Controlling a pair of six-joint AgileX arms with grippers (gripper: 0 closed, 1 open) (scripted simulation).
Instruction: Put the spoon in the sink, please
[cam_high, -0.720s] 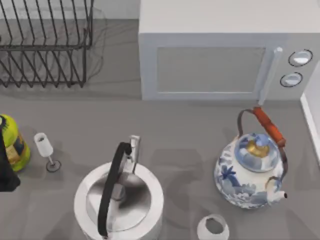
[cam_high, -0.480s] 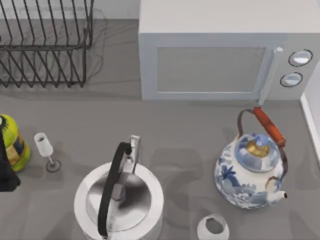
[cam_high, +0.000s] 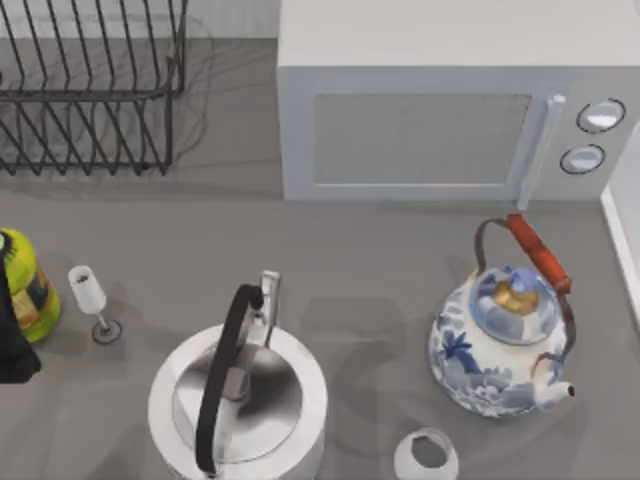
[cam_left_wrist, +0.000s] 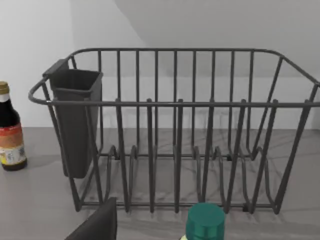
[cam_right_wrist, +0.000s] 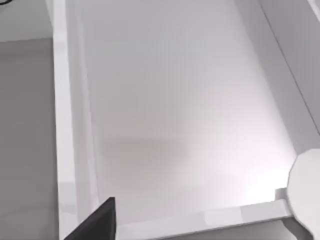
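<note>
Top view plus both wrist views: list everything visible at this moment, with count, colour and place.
microwave: 1, light grey, back of the counter, centre to right.
dish rack: 1, dark wire, back left; a dark cutlery holder hangs on one end.
steel kettle: 1, silver with black handle, front, left of centre.
porcelain teapot: 1, white and blue, orange-wrapped handle, front right.
wine glass: 1, clear, left side.
yellow-green bottle: 1, far left edge.
white cup: 1, front edge, right of centre.
dark sauce bottle: 1, red label, beside the rack.
sink: 1, white basin, in the right wrist view.
left claw finger: dark, near the rack.
right claw finger: dark, above the sink.
</note>
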